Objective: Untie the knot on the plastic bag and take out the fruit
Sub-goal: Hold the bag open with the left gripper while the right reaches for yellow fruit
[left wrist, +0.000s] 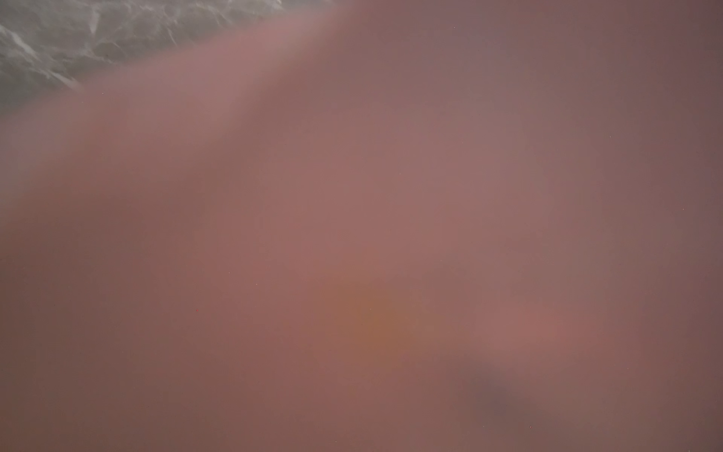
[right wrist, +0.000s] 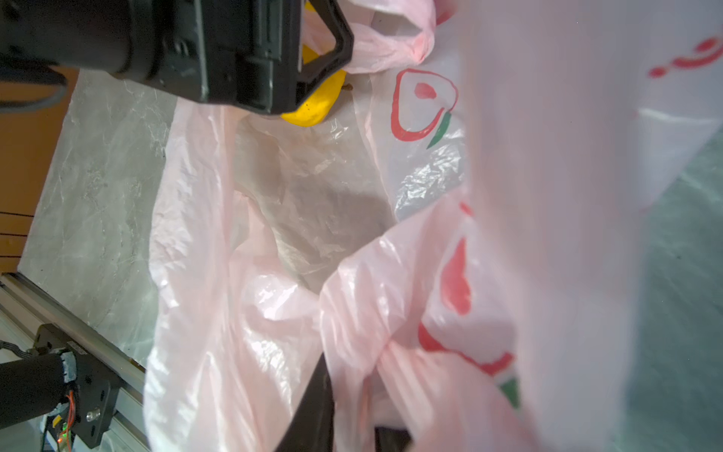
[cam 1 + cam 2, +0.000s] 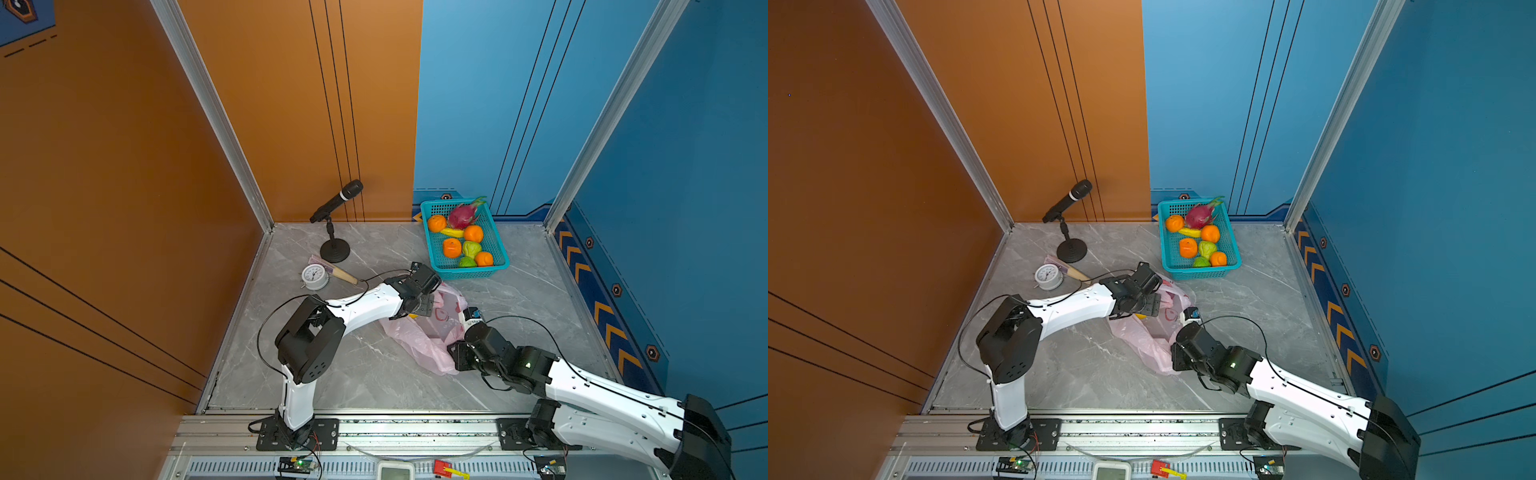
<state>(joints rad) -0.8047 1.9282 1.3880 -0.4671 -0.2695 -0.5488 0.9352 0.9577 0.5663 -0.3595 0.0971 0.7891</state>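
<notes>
The left arm (image 3: 365,302) rises from its base, folds at a high elbow and stretches its white forearm rightward and away. The wrist is bent so the left gripper (image 3: 423,308) points downward. Only one of its looped fingers (image 2: 345,36) shows in the right wrist view, so its jaw spacing cannot be read. The right arm (image 3: 602,388) lies low and reaches leftward, with the right gripper (image 3: 456,355) held low and its dark fingers (image 2: 313,403) standing a little apart.

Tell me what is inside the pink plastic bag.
A yellow fruit sits in the open mouth of the plastic bag, at the left tool. Beyond it only bare film shows; blurred folds cover the rest.
</notes>
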